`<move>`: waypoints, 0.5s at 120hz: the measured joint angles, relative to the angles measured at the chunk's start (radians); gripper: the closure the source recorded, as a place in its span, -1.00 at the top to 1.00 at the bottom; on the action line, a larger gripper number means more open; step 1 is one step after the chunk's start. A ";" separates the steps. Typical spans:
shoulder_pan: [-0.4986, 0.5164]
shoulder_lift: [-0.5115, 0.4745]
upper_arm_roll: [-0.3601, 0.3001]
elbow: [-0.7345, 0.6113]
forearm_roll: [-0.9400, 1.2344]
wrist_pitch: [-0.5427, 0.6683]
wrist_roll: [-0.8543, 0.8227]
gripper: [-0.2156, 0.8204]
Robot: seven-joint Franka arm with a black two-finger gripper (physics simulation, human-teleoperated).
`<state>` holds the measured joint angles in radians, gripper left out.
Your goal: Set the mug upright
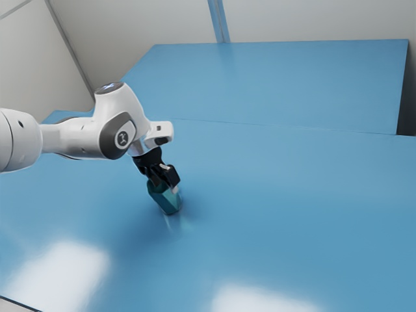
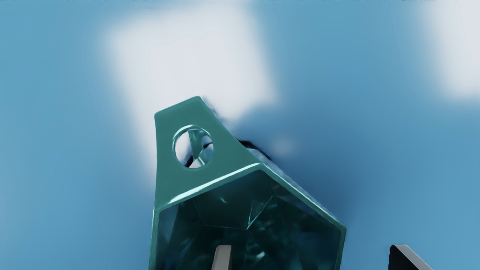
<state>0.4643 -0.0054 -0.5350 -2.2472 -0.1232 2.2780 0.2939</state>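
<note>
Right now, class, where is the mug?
In the exterior view's left half, the mug leans below the hand; in the wrist view, its open rim lies around one of the fingers.

The wrist view's edge cuts off part of the mug [image 2: 221, 161].

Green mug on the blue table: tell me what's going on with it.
A robot arm is working at the green mug, with its black gripper right at the mug's open end. The fingers stand apart, one over or inside the mouth and the other beyond the rim, so the mug isn't gripped. It sits tilted at the blue table, not yet upright.
</note>
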 joint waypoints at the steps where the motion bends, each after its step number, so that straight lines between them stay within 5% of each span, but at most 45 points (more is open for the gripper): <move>1: 0.000 -0.001 0.000 0.000 0.000 0.000 -0.001 0.30; 31: 0.054 -0.084 -0.003 0.046 0.001 -0.057 -0.016 0.49; 60: 0.068 -0.080 0.003 0.346 0.001 -0.285 -0.027 0.56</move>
<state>0.5324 -0.0854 -0.5320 -1.9009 -0.1217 1.9928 0.2667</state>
